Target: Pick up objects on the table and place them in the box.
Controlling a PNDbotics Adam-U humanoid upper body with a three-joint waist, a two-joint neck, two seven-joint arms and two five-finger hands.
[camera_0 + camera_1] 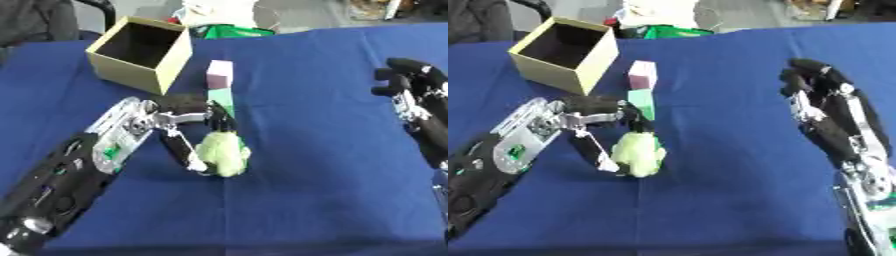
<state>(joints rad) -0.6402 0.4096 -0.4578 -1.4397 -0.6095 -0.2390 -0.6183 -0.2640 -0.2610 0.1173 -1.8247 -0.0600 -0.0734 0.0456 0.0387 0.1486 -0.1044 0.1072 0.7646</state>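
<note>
The left robot hand (188, 132) has its fingers and thumb curled round a pale green soft lump (222, 154) resting on the blue surface (315, 190). Being squashy, it could slip free when lifted, or the arm could topple the pink and green blocks (219, 82) just behind. The cardboard box (140, 54) stands beyond, open. The right robot hand (829, 107) is idle, fingers relaxed.

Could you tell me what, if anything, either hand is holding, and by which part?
The left hand pinches the pale green lump at its sides. The right hand holds nothing.
</note>
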